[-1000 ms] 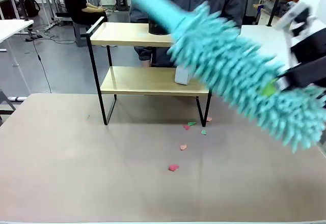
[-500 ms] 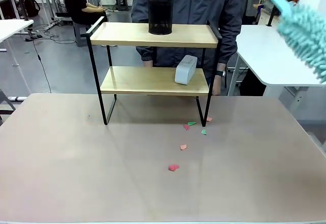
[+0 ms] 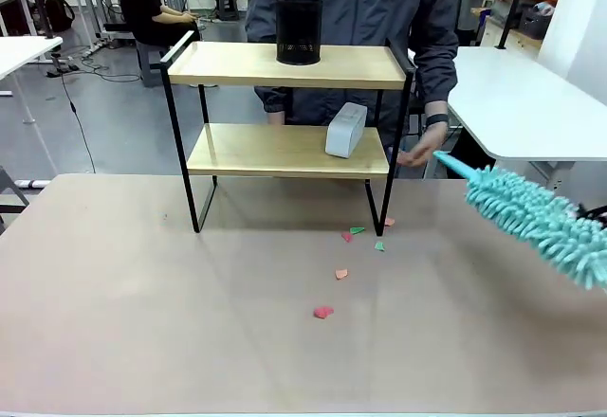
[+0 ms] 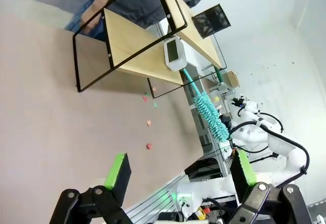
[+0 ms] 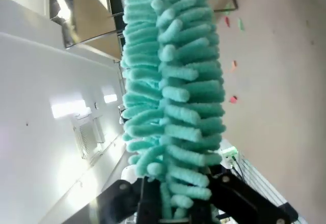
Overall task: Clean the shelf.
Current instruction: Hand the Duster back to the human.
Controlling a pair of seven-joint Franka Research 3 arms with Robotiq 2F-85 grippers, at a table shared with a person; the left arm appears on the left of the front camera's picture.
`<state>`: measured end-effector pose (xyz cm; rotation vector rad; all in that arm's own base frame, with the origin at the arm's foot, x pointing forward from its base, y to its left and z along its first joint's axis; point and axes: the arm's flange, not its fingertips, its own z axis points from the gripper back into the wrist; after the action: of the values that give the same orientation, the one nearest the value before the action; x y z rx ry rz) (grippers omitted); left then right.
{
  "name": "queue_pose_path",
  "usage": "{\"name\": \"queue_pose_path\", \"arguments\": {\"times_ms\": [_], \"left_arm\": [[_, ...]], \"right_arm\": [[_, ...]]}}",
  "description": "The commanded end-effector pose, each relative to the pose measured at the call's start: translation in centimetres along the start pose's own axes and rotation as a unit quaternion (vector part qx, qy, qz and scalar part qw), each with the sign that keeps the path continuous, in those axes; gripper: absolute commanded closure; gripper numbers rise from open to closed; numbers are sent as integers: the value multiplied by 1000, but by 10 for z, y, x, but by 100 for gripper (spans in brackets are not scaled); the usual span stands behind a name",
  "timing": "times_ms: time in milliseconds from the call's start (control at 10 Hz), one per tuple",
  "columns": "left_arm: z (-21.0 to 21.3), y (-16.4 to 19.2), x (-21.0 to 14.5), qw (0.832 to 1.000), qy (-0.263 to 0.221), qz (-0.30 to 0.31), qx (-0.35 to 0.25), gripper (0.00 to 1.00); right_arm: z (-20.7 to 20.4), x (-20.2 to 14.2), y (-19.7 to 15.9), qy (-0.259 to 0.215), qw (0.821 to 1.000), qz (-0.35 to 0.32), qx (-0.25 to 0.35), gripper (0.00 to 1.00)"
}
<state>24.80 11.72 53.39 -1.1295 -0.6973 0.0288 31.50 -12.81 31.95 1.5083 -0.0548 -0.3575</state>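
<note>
A: Where's the right gripper [image 5: 173, 211]?
B: Low at the table's [image 3: 190, 341] right edge, pinching a teal duster [image 3: 536, 223]. Left gripper [image 4: 178, 170] hangs spread wide.
A: And the shelf [image 3: 285, 152]?
B: Far side, paper scraps [image 3: 323, 312] scattered before it, mesh cup [image 3: 299, 28] on top.

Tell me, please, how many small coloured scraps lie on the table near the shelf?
6: four by the shelf's front right leg, pink, red, green and; nearer, pink, red. More may be hidden.

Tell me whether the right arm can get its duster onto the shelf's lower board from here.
Probably yes: the duster in the right gripper points toward the shelf, open at the front; only the small white box occupies that board.
</note>
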Motion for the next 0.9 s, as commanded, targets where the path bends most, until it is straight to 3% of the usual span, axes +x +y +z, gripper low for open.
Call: {"name": "queue_pose_path", "arguments": {"times_ms": [0, 200, 400, 500, 800], "left_arm": [[3, 1, -3, 1000, 1, 1, 0, 0], [3, 1, -3, 1000, 1, 1, 0, 0], [3, 1, -3, 1000, 1, 1, 0, 0], [3, 1, -3, 1000, 1, 1, 0, 0], [3, 1, -3, 1000, 1, 1, 0, 0]], "right_arm": [[-20, -36, 3, -28, 999, 28, -9, 100], [-17, -43, 14, -47, 997, 49, -41, 100], [-21, -44, 18, -56, 996, 60, -34, 100], [9, 4, 17, -30, 998, 45, -30, 100], [9, 4, 17, -30, 998, 45, -30, 100]]}}
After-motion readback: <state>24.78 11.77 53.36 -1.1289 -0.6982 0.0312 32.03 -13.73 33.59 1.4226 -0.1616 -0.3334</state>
